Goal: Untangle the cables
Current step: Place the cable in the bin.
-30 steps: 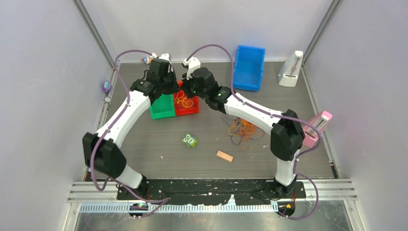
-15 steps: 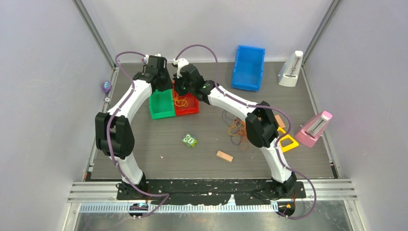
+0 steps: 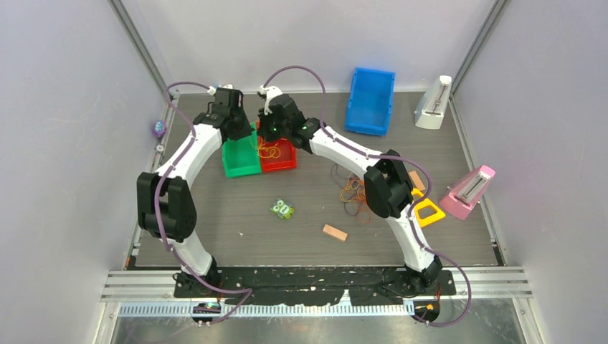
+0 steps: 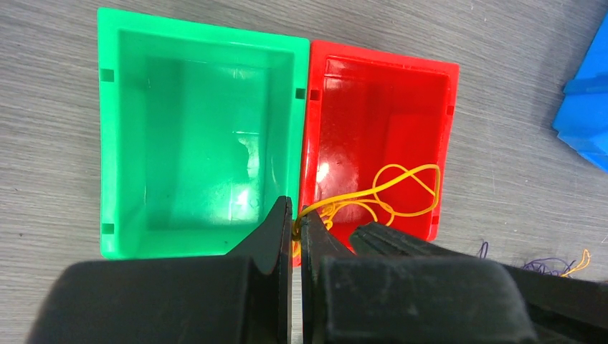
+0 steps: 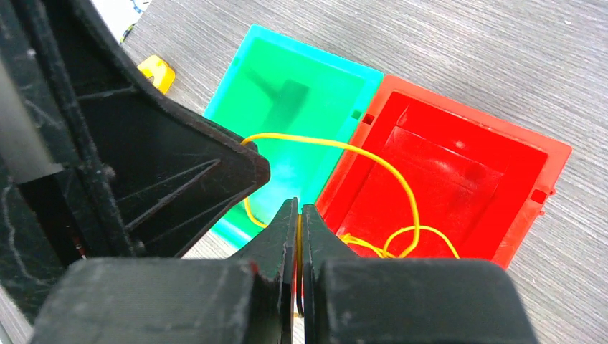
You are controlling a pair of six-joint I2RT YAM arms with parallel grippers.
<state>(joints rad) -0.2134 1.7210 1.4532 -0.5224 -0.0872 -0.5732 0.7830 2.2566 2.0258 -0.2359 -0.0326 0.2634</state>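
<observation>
Holdings, as I find them:

1. My left hand [image 4: 295, 212]: fingers pinched together on a thin orange cable [image 4: 373, 190], poised over the seam between the two bins.
2. My right hand [image 5: 298, 209]: fingers likewise pressed together on an orange strand. It is probably the same cable, though the wrist views do not settle it.
3. Orange cable: its loops lie inside the red bin [image 4: 380, 61]. One arc rises clear and crosses above the corner of the green bin [image 4: 193, 143].
4. Green and red bins: side by side, walls touching, at the far left of the table [image 3: 236, 208].
5. Remaining cables [image 3: 356, 192]: a loose orange and dark tangle on the table, well apart from the bins and partly behind my right arm.
</observation>
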